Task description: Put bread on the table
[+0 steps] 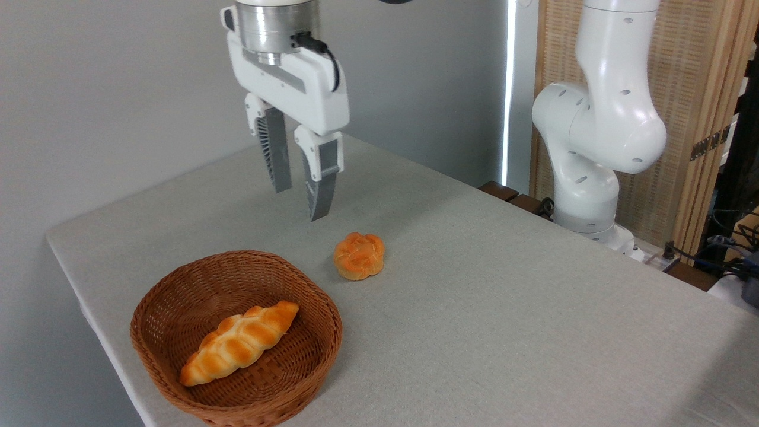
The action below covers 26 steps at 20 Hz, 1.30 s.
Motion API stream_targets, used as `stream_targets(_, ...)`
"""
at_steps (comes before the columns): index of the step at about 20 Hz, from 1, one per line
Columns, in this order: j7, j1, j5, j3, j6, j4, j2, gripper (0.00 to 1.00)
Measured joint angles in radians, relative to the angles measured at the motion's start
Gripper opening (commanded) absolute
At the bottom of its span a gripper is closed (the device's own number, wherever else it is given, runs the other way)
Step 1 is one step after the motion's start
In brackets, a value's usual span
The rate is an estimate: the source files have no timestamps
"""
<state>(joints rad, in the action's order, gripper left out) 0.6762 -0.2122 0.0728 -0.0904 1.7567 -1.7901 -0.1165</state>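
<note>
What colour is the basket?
The basket is reddish-brown woven wicker, clearest in the fixed camera view.

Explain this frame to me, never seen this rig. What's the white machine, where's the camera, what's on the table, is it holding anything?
The white machine is a robot arm bolted at the table's far right edge. It reaches over so its gripper hangs above the table. There is one picture, from a fixed camera looking down across the table. On the cloth sits a small round bun. Left of it and nearer the camera is a wicker basket holding a longer braided loaf. The jaws are open and empty, up and left of the bun.
</note>
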Motion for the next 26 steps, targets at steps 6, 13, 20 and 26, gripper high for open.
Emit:
stream_targets(6, -0.033, 0.035, -0.005, 0.001, -0.068, 0.118, 0.086, 1.00)
stream_targets(13, -0.022, 0.037, -0.005, 0.004, -0.091, 0.127, 0.090, 1.00)
stream_targets(20, -0.014, 0.037, -0.005, 0.004, -0.091, 0.127, 0.090, 1.00)
stream_targets(26, -0.014, 0.100, -0.005, 0.055, -0.092, 0.127, 0.090, 1.00)
